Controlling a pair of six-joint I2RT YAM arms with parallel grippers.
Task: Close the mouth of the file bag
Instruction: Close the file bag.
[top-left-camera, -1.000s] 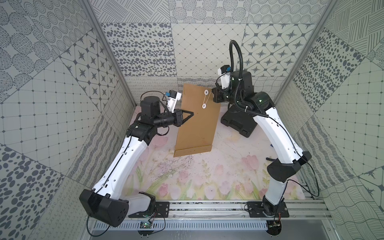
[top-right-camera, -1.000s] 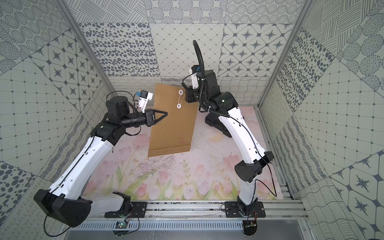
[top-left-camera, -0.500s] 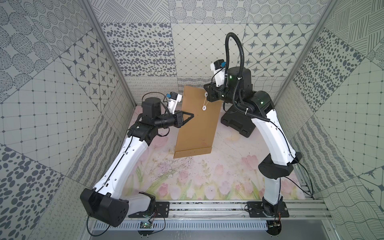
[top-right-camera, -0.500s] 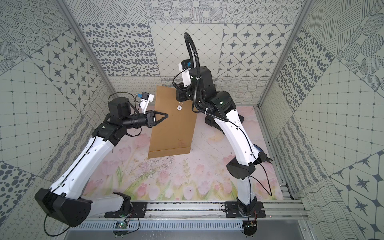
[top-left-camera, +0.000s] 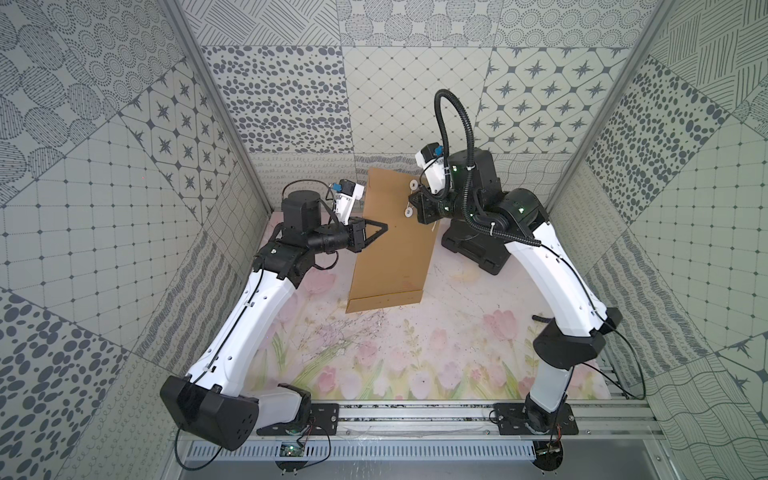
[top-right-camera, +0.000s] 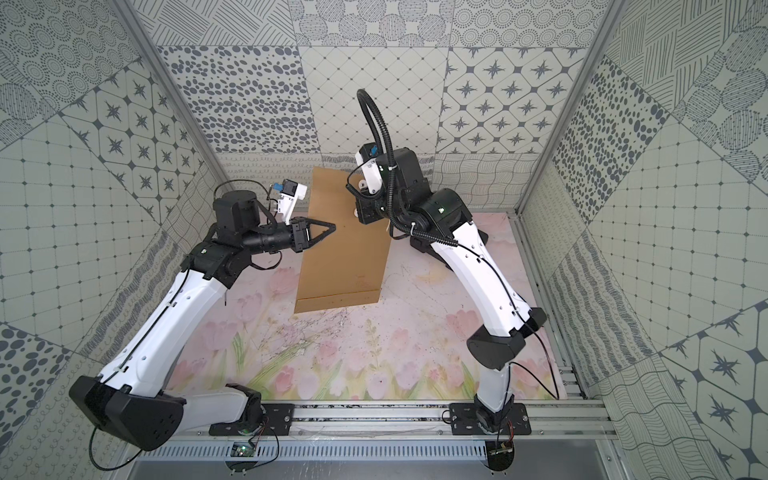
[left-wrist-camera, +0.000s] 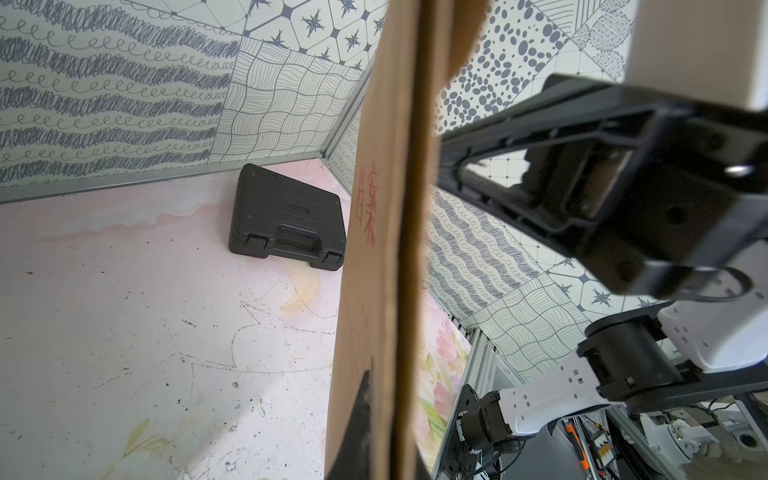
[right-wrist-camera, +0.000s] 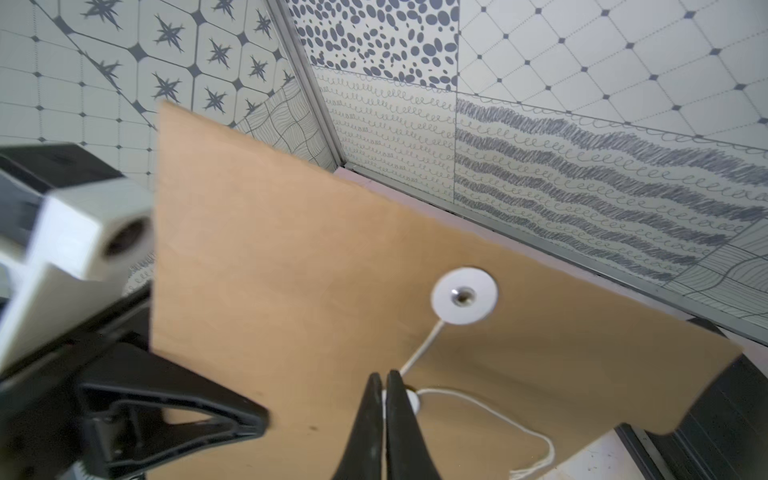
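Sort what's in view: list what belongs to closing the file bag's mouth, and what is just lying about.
In the job: file bag; upper button disc; lower button disc; white string; left gripper, clamped on the bag's edge; right gripper, at the string.
Lying about: black case, untouched.

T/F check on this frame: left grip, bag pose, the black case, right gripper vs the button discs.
1. The left gripper clamps the file bag by its edge. True.
2. A black case lies on the table. True.
3. The file bag lies flat on the table. False: it is held tilted, far end raised.
4. The right gripper is well clear of the button discs. False: its tips sit at one disc, with the string running to the other disc.
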